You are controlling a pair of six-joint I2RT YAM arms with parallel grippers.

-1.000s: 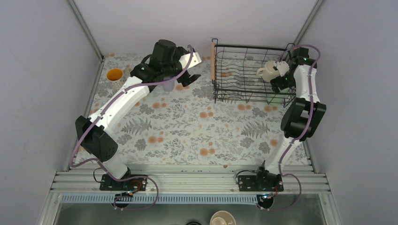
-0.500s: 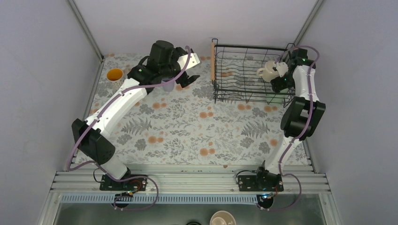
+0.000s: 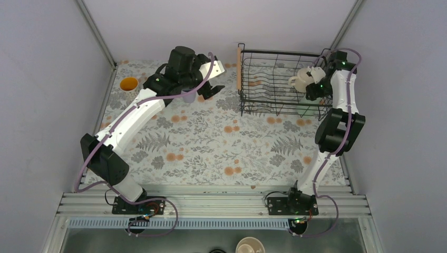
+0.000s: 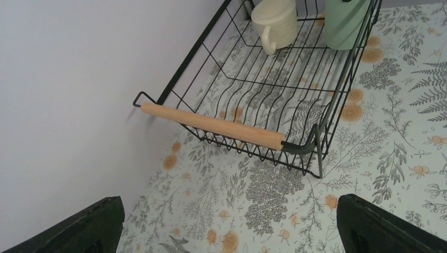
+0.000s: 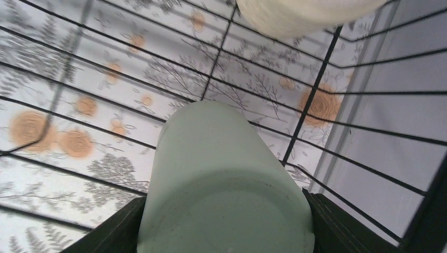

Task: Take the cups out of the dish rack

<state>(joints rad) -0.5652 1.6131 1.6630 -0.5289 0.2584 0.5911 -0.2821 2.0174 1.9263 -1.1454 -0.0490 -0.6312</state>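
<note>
Right wrist view: the right gripper (image 5: 225, 211) appeared clamped on the upturned mint green cup (image 5: 226, 179) inside the dish rack (image 5: 311, 100), with the cream mug (image 5: 300, 13) at the cup's 12 o'clock. Overhead, the rack sat at the table's (image 3: 211, 147) 1 o'clock. The left gripper (image 4: 232, 216), fingers wide apart, hung near the lavender tumbler (image 3: 188, 97) at 11 o'clock.
</note>
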